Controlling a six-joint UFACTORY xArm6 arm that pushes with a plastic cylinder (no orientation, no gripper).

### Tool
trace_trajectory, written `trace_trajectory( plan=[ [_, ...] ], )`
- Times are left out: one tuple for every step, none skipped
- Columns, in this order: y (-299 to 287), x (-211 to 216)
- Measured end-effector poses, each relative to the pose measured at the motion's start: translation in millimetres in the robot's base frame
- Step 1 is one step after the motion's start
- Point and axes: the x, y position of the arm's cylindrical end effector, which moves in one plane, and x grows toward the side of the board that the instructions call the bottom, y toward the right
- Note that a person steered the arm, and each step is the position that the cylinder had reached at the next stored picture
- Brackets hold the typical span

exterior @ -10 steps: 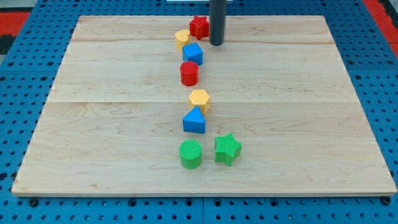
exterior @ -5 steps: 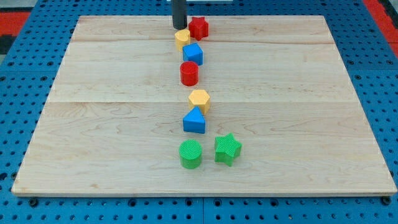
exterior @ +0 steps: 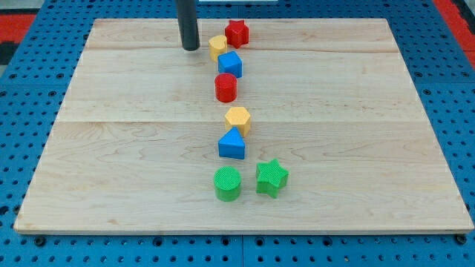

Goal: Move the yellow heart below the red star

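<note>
My tip [exterior: 191, 48] resting on the pale wooden worktop [exterior: 111, 148], just left of the small yellow heart block [exterior: 217, 47]. Heart touching, seemingly, the red star block [exterior: 237, 33] up-right. No hand to open or shut. Push needed rightward and slightly down, to land beneath the star.

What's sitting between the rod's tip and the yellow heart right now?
Nothing. In the camera view, my tip stands just to the view's left of the yellow heart, with only a short strip of bare wooden board between them.

Yellow heart [exterior: 217, 47], red star [exterior: 237, 33], dark rod [exterior: 188, 26].
</note>
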Motion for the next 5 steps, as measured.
trace_trajectory(
  plan=[
    [23,-2],
    [34,-6],
    [3,-16],
    [2,47],
    [2,117]
  ],
)
